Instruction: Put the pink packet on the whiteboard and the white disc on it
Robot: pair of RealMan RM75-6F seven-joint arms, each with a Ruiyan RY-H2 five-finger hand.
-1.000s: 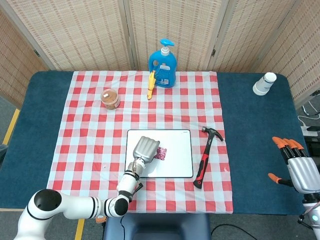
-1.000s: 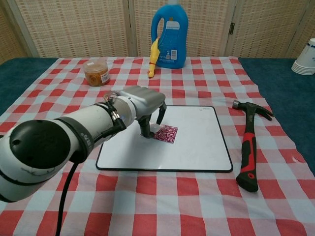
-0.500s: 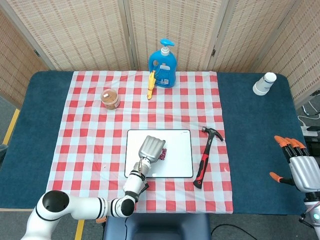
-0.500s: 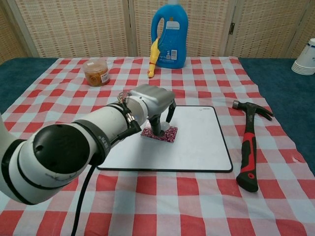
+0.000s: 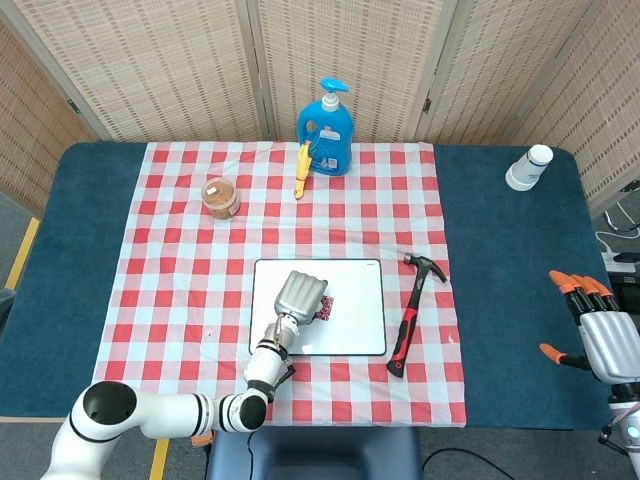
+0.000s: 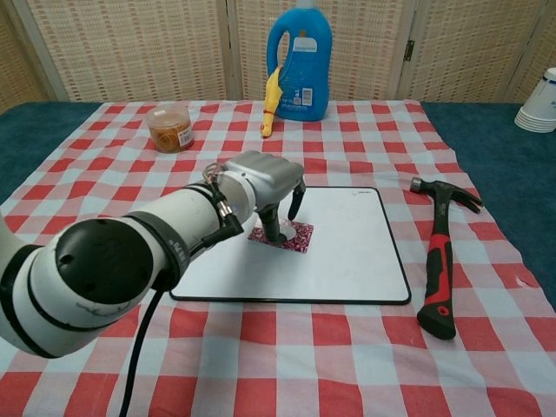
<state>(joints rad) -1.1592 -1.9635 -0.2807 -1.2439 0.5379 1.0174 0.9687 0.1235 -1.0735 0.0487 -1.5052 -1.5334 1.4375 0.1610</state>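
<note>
The pink packet lies near the middle of the whiteboard. My left hand hangs palm down over the packet. Its thumb and a finger reach down together onto the packet's left part. The small white disc lies on the packet beside them, partly hidden. Another finger stands lifted above the packet. My right hand hovers far off at the table's right edge, fingers spread and holding nothing; only the head view shows it.
A red-and-black hammer lies just right of the whiteboard. At the back stand a blue detergent bottle, a yellow toy and a brown jar. White cups sit far right.
My left hand has shifted only slightly over the pink packet, with its fingers down on it. The right hand has barely moved.
</note>
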